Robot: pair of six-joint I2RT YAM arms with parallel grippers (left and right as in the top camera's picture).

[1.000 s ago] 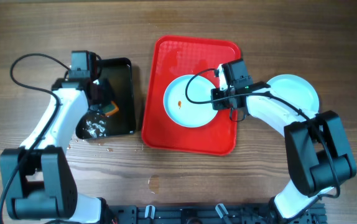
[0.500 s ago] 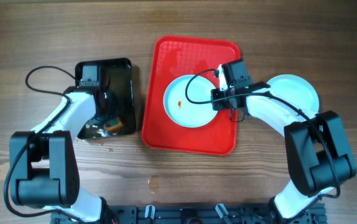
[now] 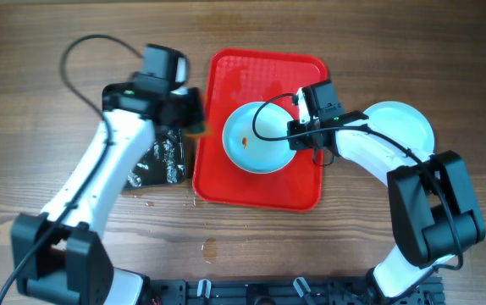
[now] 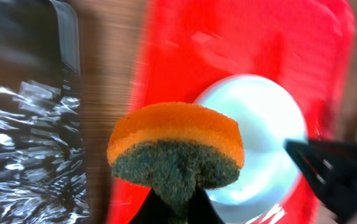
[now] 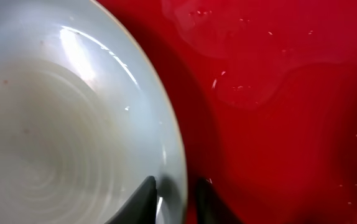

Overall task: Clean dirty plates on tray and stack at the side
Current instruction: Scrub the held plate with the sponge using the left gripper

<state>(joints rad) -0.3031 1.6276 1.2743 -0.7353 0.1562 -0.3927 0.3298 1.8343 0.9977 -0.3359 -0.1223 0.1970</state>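
Observation:
A pale blue plate [image 3: 256, 140] with a small orange stain sits on the red tray [image 3: 260, 191]. My right gripper [image 3: 296, 135] is closing on its right rim; the wrist view shows the fingers [image 5: 175, 199] straddling the rim of the plate [image 5: 60, 124]. My left gripper [image 3: 194, 114] is shut on an orange and green sponge [image 4: 175, 149], held above the tray's left edge, just left of the plate [image 4: 253, 137]. A second plate [image 3: 400, 123] lies on the table right of the tray, partly under my right arm.
A black tray with water [image 3: 158, 157] lies left of the red tray, also in the left wrist view [image 4: 29, 124]. Water drops lie on the wood in front of the trays. The red tray [image 5: 290, 93] is wet.
My left arm has lifted the sponge out of the black tray and swung right to the red tray's left edge. The right gripper has not moved.

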